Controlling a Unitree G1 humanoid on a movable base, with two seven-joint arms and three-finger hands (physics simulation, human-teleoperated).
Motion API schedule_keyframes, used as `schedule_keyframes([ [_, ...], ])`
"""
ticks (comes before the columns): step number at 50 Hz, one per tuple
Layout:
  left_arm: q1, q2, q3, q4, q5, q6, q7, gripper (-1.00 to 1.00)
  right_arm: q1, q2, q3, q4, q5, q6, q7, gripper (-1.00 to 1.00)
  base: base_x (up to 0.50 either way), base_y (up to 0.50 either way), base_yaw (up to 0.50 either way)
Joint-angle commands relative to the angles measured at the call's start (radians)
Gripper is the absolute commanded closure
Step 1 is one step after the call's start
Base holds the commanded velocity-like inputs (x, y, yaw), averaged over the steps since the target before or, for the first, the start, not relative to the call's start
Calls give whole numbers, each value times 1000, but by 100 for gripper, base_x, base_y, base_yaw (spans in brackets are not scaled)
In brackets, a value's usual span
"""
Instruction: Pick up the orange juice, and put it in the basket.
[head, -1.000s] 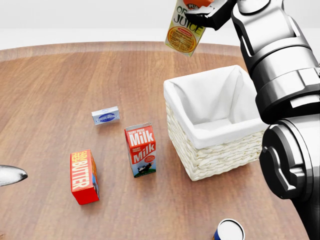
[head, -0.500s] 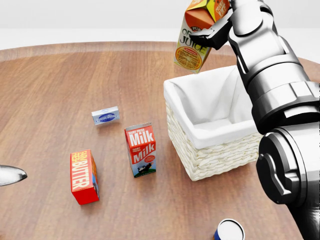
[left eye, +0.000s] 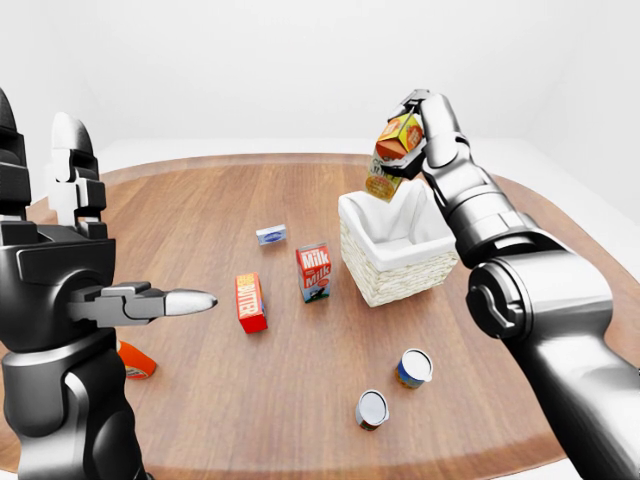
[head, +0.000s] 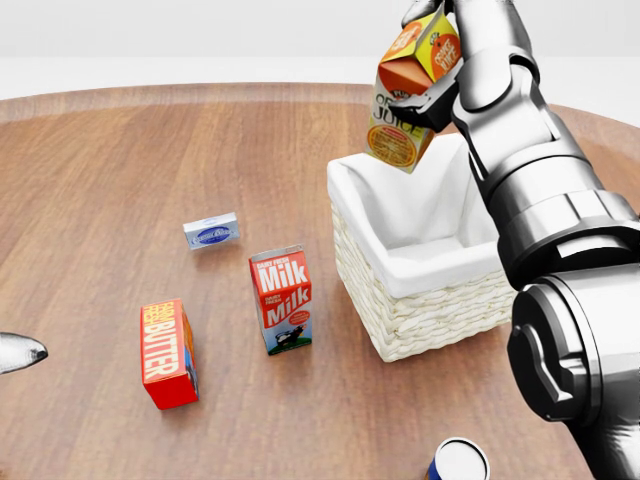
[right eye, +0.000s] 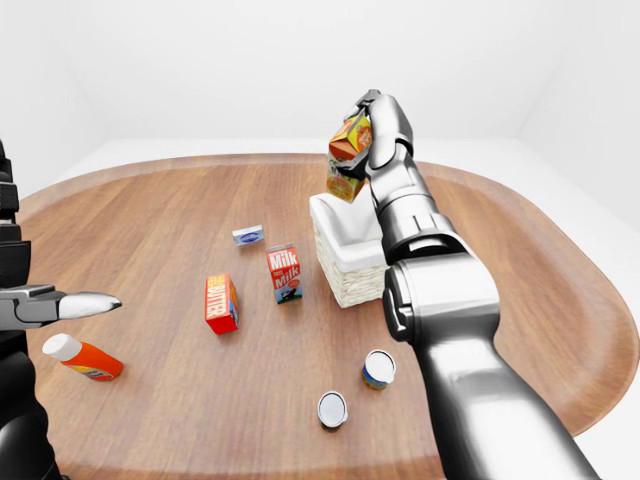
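The orange juice carton (head: 408, 98) hangs tilted in the air, its lower end over the upper-left rim of the wicker basket (head: 430, 318). My right hand (head: 442, 72) is shut on the carton's upper half, fingers wrapped round its side. The basket has a white cloth lining, and nothing shows inside it. My left hand (left eye: 150, 301) is held up at the left of the left-eye view, far from the carton, fingers closed and holding nothing. Only its fingertip (head: 20, 352) shows in the head view.
Left of the basket stand a milk carton (head: 282, 300), a red butter box (head: 167, 352) and a small blue-and-white box (head: 211, 232). Two cans (left eye: 414, 367) (left eye: 371, 408) sit below the basket. An orange bottle (right eye: 82, 357) lies near the table's left edge.
My right hand has carried the juice carton down and to the right, from above the far rim to over the basket's opening. The left fingertip has drawn back slightly.
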Motion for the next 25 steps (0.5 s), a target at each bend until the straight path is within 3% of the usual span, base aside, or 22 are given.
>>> schedule_keyframes([
  [1, -1, 1, 0, 1, -2, 0, 1, -100, 20, 10, -13, -9, -54, -1, -44, 100, 0, 0, 0],
  [25, 2, 1, 4, -13, -8, 0, 0, -100, 87, 37, 5, -6, -118, -32, -101, 100, 0, 0, 0],
])
